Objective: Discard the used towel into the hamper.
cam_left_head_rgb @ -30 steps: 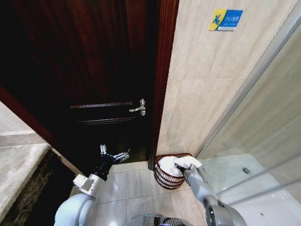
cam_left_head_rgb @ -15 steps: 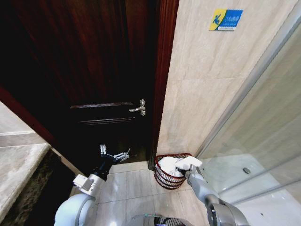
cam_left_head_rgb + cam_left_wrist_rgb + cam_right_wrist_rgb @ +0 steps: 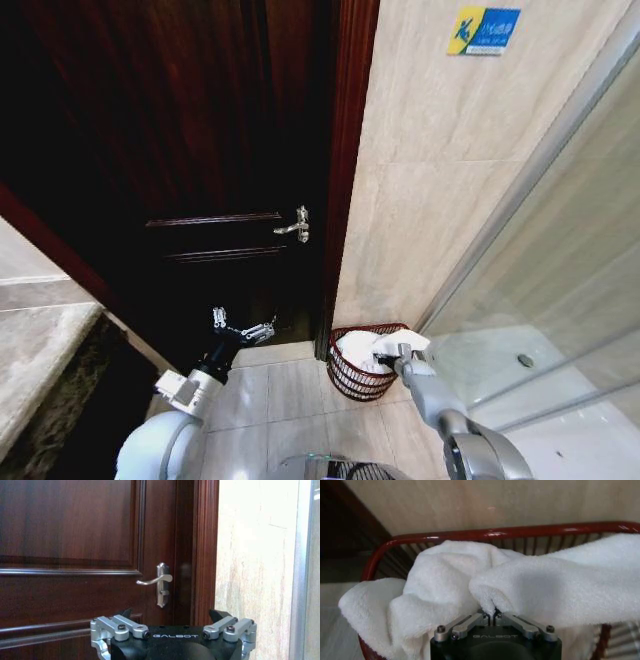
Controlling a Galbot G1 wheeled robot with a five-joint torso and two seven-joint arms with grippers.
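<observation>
Between right jaws: towel (image 3: 520,577) over hamper (image 3: 485,533)

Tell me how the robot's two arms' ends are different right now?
The right end effector is pinched shut on the fluffy white towel over the round reddish-brown wire hamper. The left end effector is open, holds nothing, and points at the dark wooden door near its silver lever handle. Both are black with silver fingers.

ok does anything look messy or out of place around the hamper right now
One thing: the white towel is not fully inside the hamper. Part of it drapes over the rim on the side toward the glass shower panel, and the right gripper is shut on a fold of it. Nothing looks spilled or damaged.
</observation>
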